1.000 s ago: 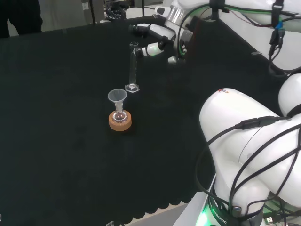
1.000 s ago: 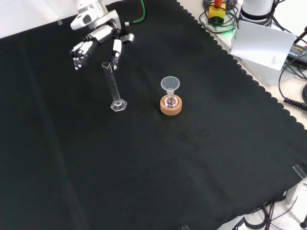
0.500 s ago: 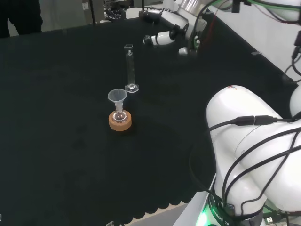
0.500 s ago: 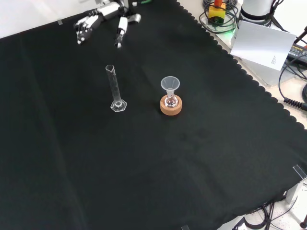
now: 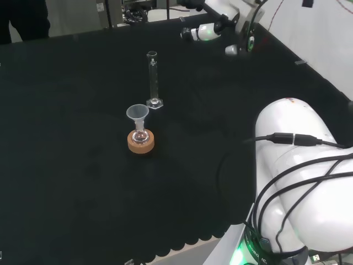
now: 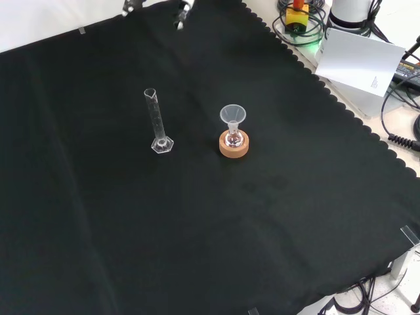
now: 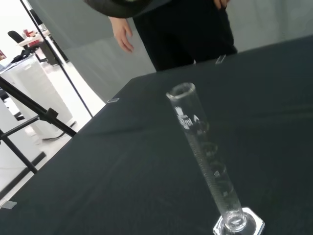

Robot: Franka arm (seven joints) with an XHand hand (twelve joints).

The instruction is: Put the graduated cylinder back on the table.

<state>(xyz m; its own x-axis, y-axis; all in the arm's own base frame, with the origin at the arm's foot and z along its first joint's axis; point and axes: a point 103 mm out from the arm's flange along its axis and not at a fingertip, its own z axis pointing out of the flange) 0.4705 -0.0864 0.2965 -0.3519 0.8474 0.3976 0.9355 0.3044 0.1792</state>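
Graduated cylinder [image 5: 153, 80] standing upright on tabletop [image 5: 66, 165], hex base flat on black cloth, nothing touching it. Long axis vertical. Just beside it: funnel [image 5: 137, 114] in small flask on cork ring [image 5: 140, 142]. Hand [image 5: 216, 28] well apart, up at far edge in head view; cylinder lies to its left and nearer camera there. Fingers look straight and released, holding nothing. We reckon put-down is done, only retreat left.
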